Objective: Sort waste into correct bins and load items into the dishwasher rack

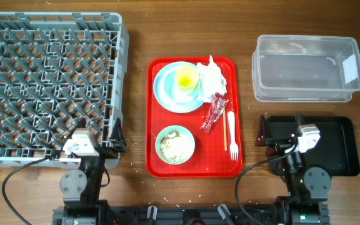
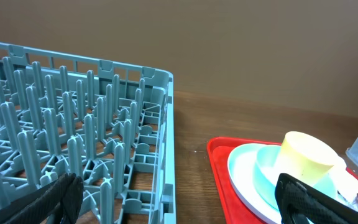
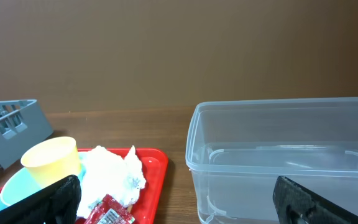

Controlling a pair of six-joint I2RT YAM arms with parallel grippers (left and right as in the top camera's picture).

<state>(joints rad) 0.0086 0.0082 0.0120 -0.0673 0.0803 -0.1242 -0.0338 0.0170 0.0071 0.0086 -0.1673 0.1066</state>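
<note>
The bench (image 1: 136, 37) is dark brown wood with a few pale crumbs near the arms. Behind it, both wrist views show a plain brown wall (image 2: 241, 43).

The left claw (image 1: 99, 129) hangs at the near right corner of the grey dishwasher rack (image 1: 42, 81), its fingers spread wide with nothing between them. The rack's pegs lie just ahead and to its left. The red tray (image 1: 158, 159) is to its right, apart from it.

On the tray's far end, the yellow cup (image 1: 187, 77) stands in a pale blue bowl (image 2: 265, 177) on the plate (image 1: 164, 94). The crumpled napkin (image 1: 211, 78) touches the plate's right side, and the red wrapper (image 1: 215, 112) lies just nearer. The green bowl (image 1: 175, 145) of rice scraps sits at the near end. The fork (image 1: 232, 134) and the wooden stick (image 1: 224, 131) lie side by side along the right edge.

The right claw (image 1: 281, 128) is also spread wide and empty. It is above the left end of the black tray (image 1: 339, 147), with the clear tub (image 1: 305, 69) just beyond it on the far side.
</note>
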